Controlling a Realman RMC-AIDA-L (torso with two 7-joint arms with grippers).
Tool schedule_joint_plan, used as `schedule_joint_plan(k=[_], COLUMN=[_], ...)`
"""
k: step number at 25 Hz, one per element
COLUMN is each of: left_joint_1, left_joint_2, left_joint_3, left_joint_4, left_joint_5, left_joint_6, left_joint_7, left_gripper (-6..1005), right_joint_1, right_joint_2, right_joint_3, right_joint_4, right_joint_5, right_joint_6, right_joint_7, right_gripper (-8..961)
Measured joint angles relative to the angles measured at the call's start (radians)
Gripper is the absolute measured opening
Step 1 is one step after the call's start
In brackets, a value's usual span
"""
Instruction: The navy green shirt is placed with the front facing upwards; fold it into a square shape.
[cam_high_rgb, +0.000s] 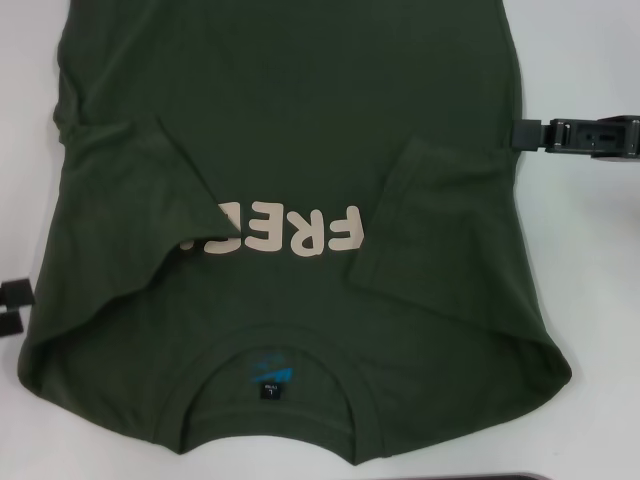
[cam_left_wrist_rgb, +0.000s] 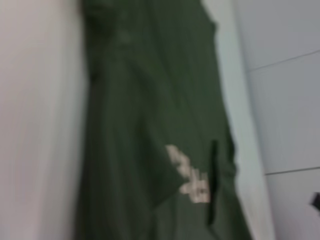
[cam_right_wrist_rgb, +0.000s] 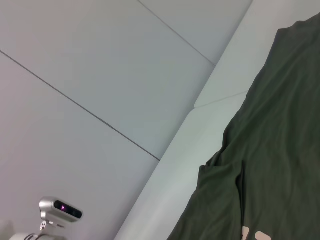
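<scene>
Left hand (cam_high_rgb: 12, 305) sits at the left edge of the head view, low beside the shirt's shoulder and off the cloth. Only two dark tips show, spread apart.

Shirt (cam_high_rgb: 290, 150) lies flat on the white desk (cam_high_rgb: 590, 260), front up, collar (cam_high_rgb: 272, 385) nearest the robot and the hem running out of frame at the far side. Both sleeves are turned inward over the chest. The left sleeve (cam_high_rgb: 130, 200) lies across the body and covers the end of the cream lettering (cam_high_rgb: 290, 232); the right sleeve (cam_high_rgb: 420, 215) lies beside the lettering's other end. A blue label (cam_high_rgb: 272, 372) sits inside the collar. Both wrist views show the same cloth spread on the desk.

Handling judgement: the fabric looks soft, light and limp. It will drape and wrinkle, will not hold shape when lifted, and may drag if pulled from one point. Suitable grip points are the two collar-side shoulder corners or the two hem corners, taken together so the fold stays straight.

Right hand (cam_high_rgb: 530, 133) sits at the shirt's right edge, level with the right sleeve's far end, hovering well above the side seam. Its fingers appear pressed together and hold no cloth.
</scene>
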Motion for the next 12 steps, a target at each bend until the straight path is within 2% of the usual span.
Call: schedule_joint_plan(k=[4,12], left_joint_1=[0.000,-0.017], left_joint_2=[0.005,-0.011], left_joint_3=[-0.004,-0.002], left_joint_4=[-0.014,-0.046], left_joint_5=[0.040,0.040], left_joint_6=[-0.028,-0.081], left_joint_7=[-0.015,-0.014], left_gripper=[782,780], right_joint_1=[0.003,0.005], right_joint_2=[0.001,0.006], right_joint_3=[0.000,0.000], right_joint_4=[-0.002,-0.003], right_joint_5=[0.002,0.004], right_joint_6=[0.004,0.002], right_joint_7=[0.002,0.013], right_gripper=[790,789])
